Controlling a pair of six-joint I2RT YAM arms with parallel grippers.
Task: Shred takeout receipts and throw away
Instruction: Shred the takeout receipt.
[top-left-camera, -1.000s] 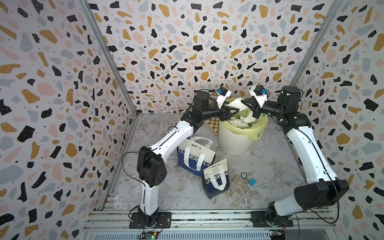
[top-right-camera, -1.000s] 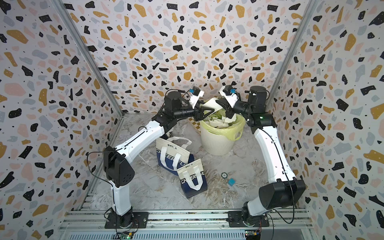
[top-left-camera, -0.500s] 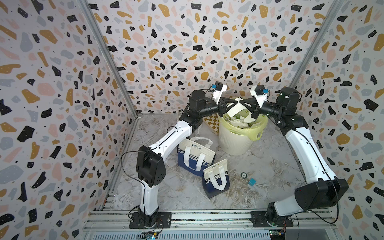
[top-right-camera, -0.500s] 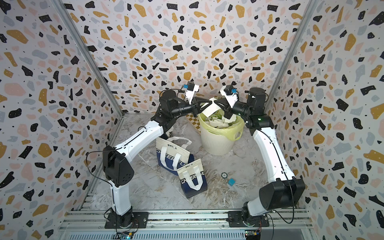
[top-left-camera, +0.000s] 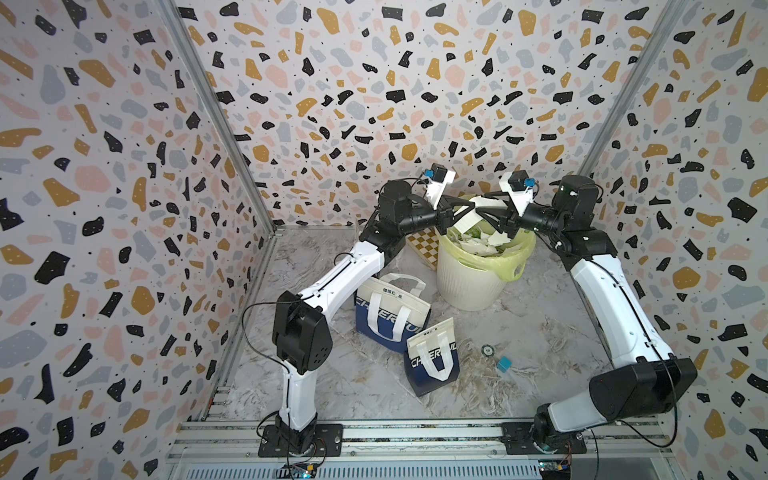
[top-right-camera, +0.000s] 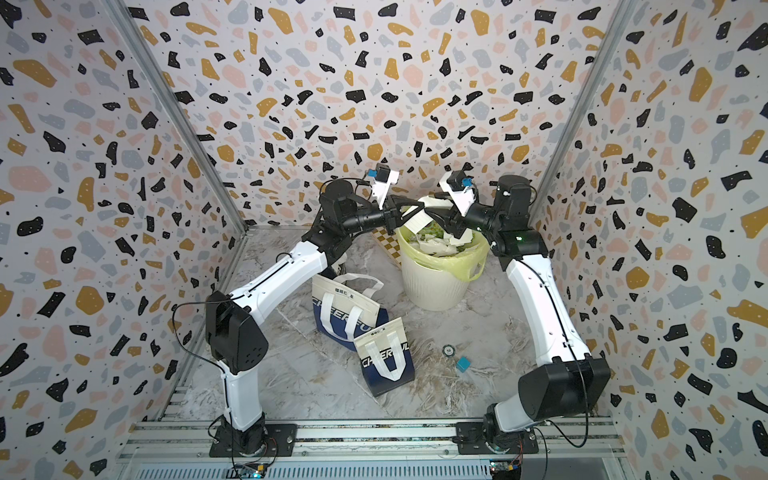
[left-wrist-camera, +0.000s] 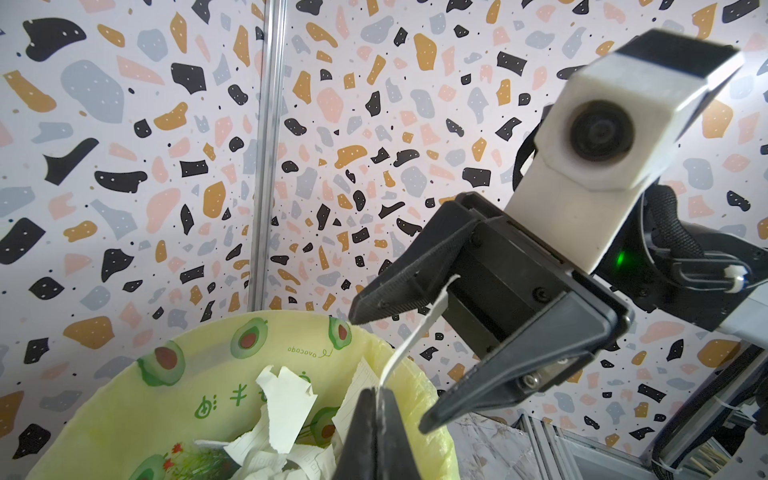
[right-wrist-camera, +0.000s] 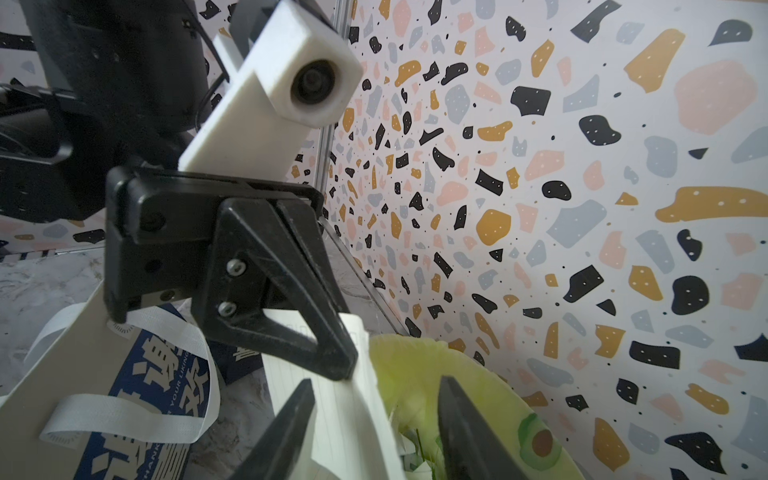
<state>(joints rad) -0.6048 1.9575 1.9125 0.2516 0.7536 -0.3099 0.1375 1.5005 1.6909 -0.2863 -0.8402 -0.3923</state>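
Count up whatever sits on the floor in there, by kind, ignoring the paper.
Tote bags: 3
Waste bin: 1
Checkered board: 1
Round token: 1
Teal cube: 1
Total: 7

The walls are white terrazzo flecked black, ochre, pink and grey-blue. The floor is grey-veined marble. The ribbed bin is cream, its liner pale yellow-green with avocado prints. The tote bags are navy and cream with white handles. The receipt sheet and receipt scraps are off-white.
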